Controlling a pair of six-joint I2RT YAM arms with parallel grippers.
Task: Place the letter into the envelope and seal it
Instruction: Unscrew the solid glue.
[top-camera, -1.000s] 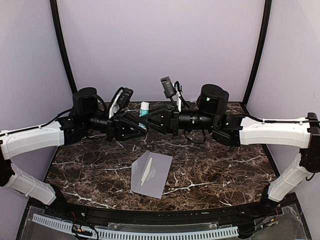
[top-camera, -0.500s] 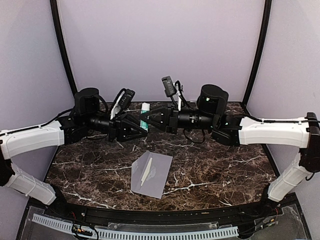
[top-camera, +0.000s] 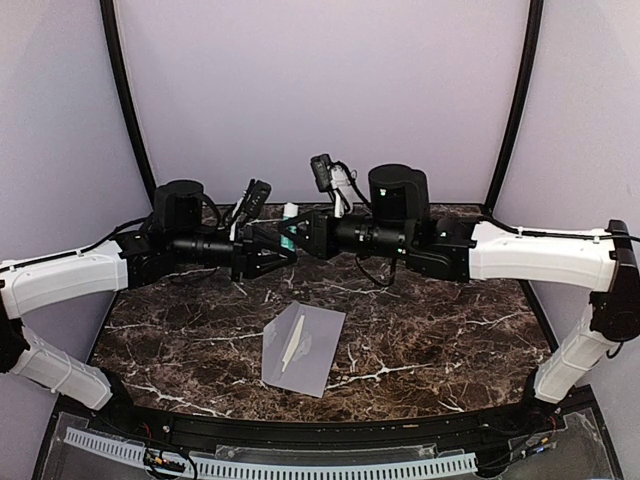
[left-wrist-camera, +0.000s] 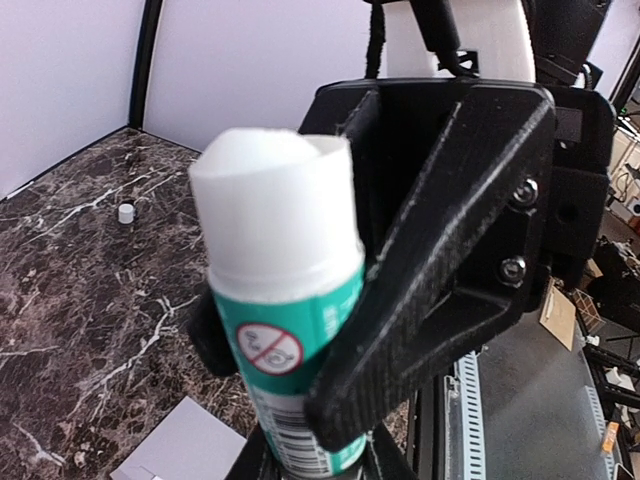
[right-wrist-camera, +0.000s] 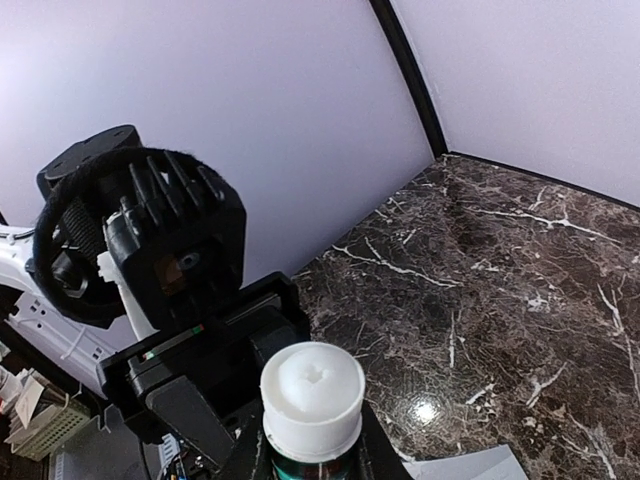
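The pale grey-lavender envelope (top-camera: 308, 350) lies flat at the table's middle, its flap folded open to the left. A narrow cream strip (top-camera: 292, 343) runs along the fold; whether it is the letter I cannot tell, and nothing else of the letter shows. Above the back of the table both grippers meet on an uncapped teal-and-white glue stick (top-camera: 288, 228). My left gripper (top-camera: 277, 250) is shut on its lower part (left-wrist-camera: 300, 440). My right gripper (top-camera: 300, 234) is shut on its teal body, its black fingers (left-wrist-camera: 430, 290) pressing the sides. The stick's white end (right-wrist-camera: 312, 392) shows at the bottom of the right wrist view.
A small white cap (left-wrist-camera: 126, 212) stands on the dark marble table (top-camera: 440, 330) towards the back. Lavender walls and black corner posts (top-camera: 125, 90) enclose the back and sides. A perforated white rail (top-camera: 300, 466) runs along the near edge.
My right arm has swung left and its fingers have closed on the glue stick held by my left gripper. The left gripper edged slightly right. The envelope has not moved.
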